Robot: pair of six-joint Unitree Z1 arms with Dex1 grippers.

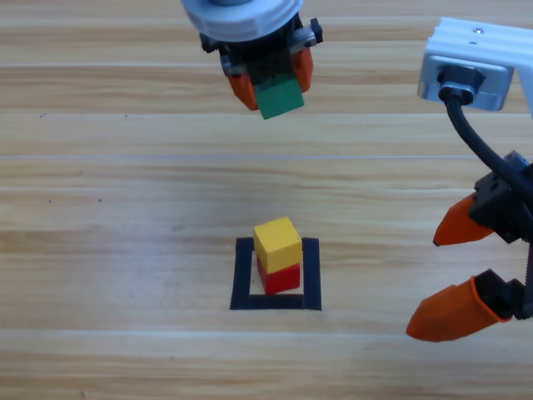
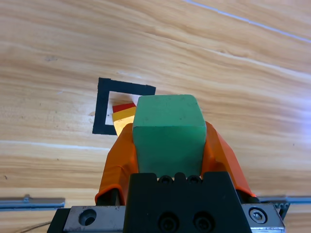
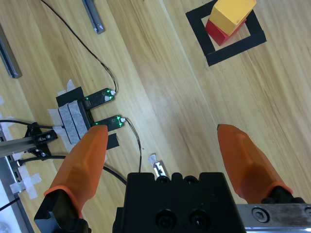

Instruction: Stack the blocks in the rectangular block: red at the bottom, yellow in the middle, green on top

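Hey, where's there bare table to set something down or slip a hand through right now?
Bare wood runs left of the tape square to the picture's edge, and between the square and the left gripper holding the green cube. The square holds the yellow cube on the red cube. The right edge is crowded by the open right gripper.

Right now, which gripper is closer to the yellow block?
Right. The right gripper waits open, level with the yellow block, off to its side. The left gripper, holding the green block, is farther up the table.
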